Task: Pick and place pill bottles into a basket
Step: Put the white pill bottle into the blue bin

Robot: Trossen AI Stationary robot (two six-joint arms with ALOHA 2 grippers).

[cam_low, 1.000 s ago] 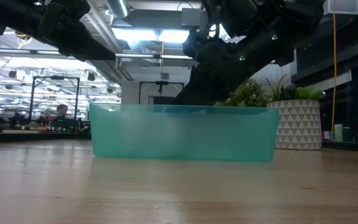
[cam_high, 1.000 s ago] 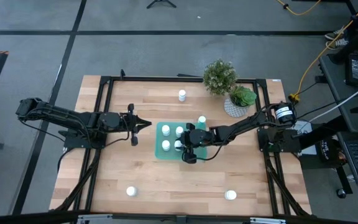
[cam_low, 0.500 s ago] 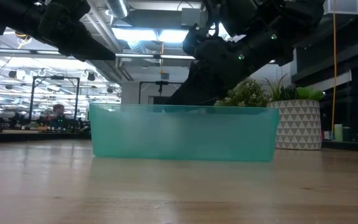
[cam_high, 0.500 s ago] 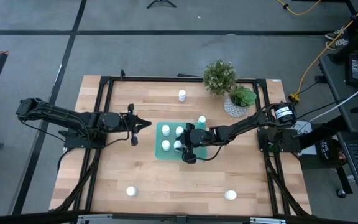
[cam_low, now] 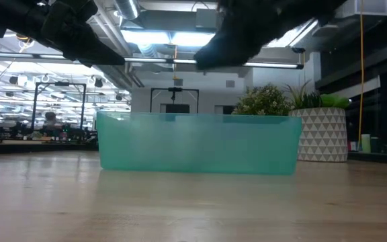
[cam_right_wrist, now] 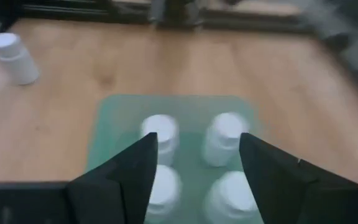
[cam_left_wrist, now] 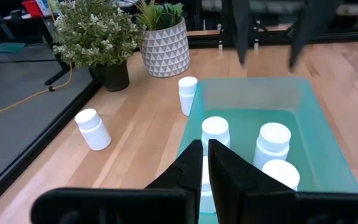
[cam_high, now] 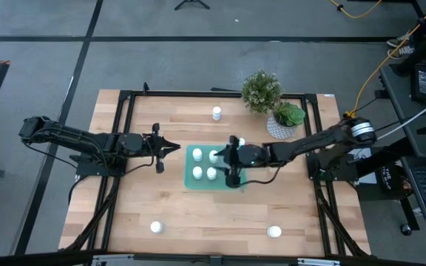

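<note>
Over the basket (cam_high: 198,181), right gripper (cam_high: 232,164) hangs empty, jaws spread; four pill bottles (cam_high: 197,155) stand inside. Left gripper (cam_high: 174,147) just beside the basket, jaws pressed together. Four bottles (cam_high: 217,113) loose on tabletop (cam_high: 146,196).

This is a robotics lab or industrial workshop hall. The wooden table (cam_high: 198,210) in the middle of the high view sits in a black metal frame (cam_high: 124,100) on a grey concrete floor (cam_high: 198,66), with yellow cables (cam_high: 379,70) at the upper right. Across the low view's background run ceiling strip lights (cam_low: 156,39), exposed ducting and metal rigs (cam_low: 59,84), with a person (cam_low: 49,121) at far left.
</note>
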